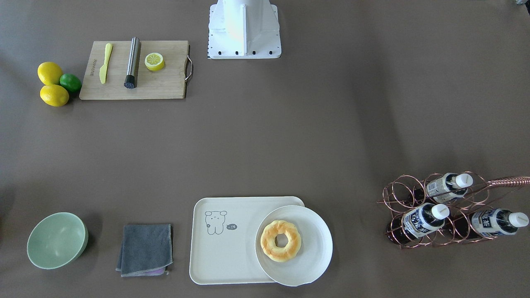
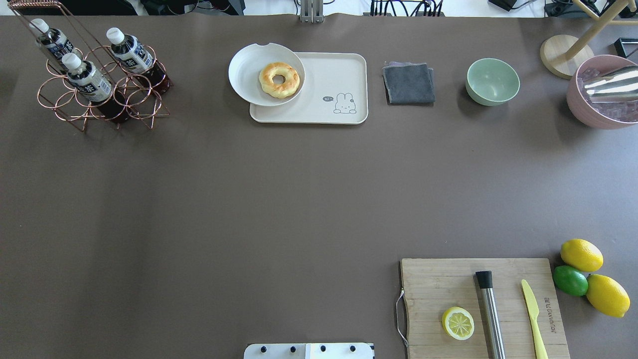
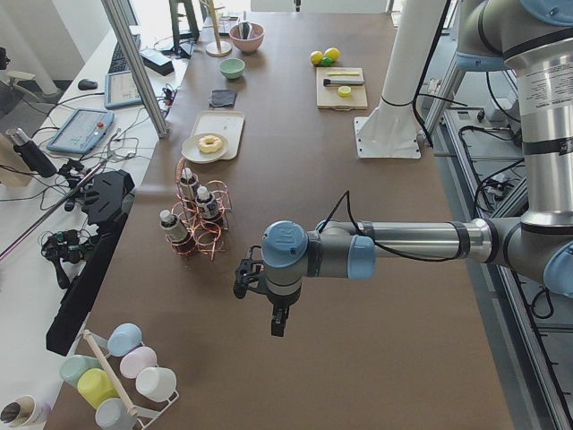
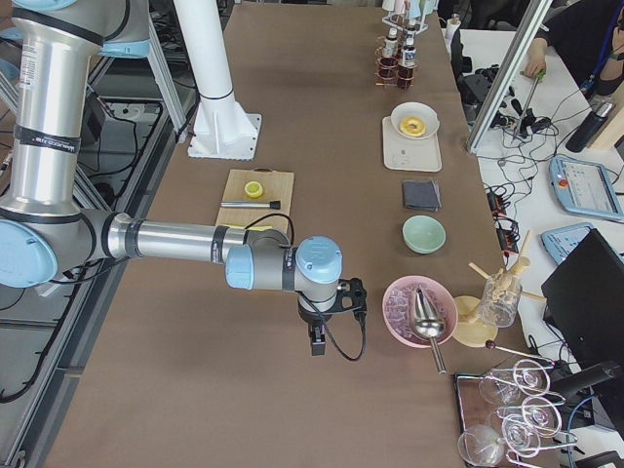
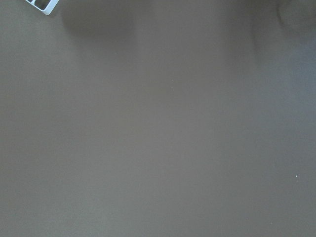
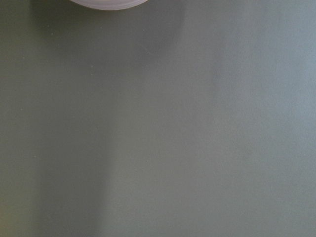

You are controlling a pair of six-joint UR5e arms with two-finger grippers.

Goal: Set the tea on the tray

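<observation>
Three tea bottles (image 1: 424, 219) (image 2: 88, 80) with white caps and dark liquid lie in a copper wire rack (image 1: 397, 198) (image 2: 60, 99) at the table's far left corner. The cream tray (image 1: 223, 252) (image 2: 329, 75) with a small animal drawing lies at the far middle, and a round plate (image 1: 314, 256) holding a doughnut (image 1: 280, 240) overlaps one end of it. My left gripper (image 3: 277, 324) hangs over bare table short of the rack. My right gripper (image 4: 317, 343) hangs beside a pink bowl. Both show only in the side views, so I cannot tell whether they are open or shut.
A grey cloth (image 2: 408, 83) and a green bowl (image 2: 492, 81) lie right of the tray. A pink bowl (image 2: 600, 92) with ice and a scoop stands far right. Near right are a wooden board (image 2: 478, 304) with half a lemon, a muddler and a knife, plus lemons and a lime (image 2: 569, 280).
</observation>
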